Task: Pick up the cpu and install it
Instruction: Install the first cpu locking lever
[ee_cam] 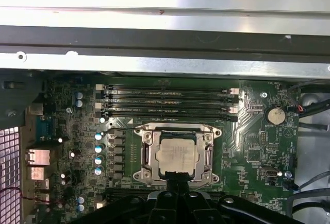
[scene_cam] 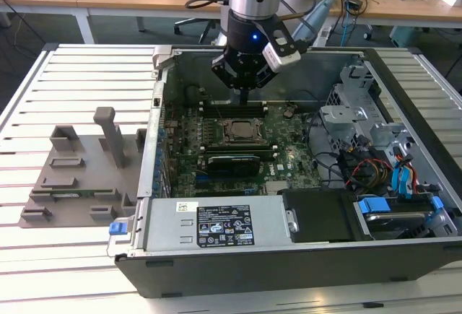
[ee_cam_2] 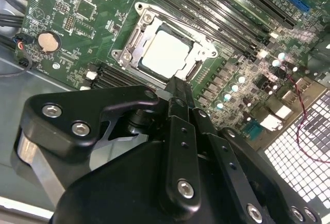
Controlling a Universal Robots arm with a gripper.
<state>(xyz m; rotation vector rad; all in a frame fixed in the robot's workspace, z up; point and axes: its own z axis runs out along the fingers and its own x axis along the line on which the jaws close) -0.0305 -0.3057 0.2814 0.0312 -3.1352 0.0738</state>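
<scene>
The cpu is seen seated in the socket frame at lower centre of the first wrist view. The gripper, fingers pressed together and empty, is held directly above it.

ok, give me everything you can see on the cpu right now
The cpu is a small flat square chip with a pale, matte silver metal top, no visible marks or damage. It lies flat and level inside the metal socket frame on the green motherboard, squared to the frame, which borders it on all sides. In both wrist views the end effector hangs above the chip, not touching it. Nothing rests on top of it.
</scene>
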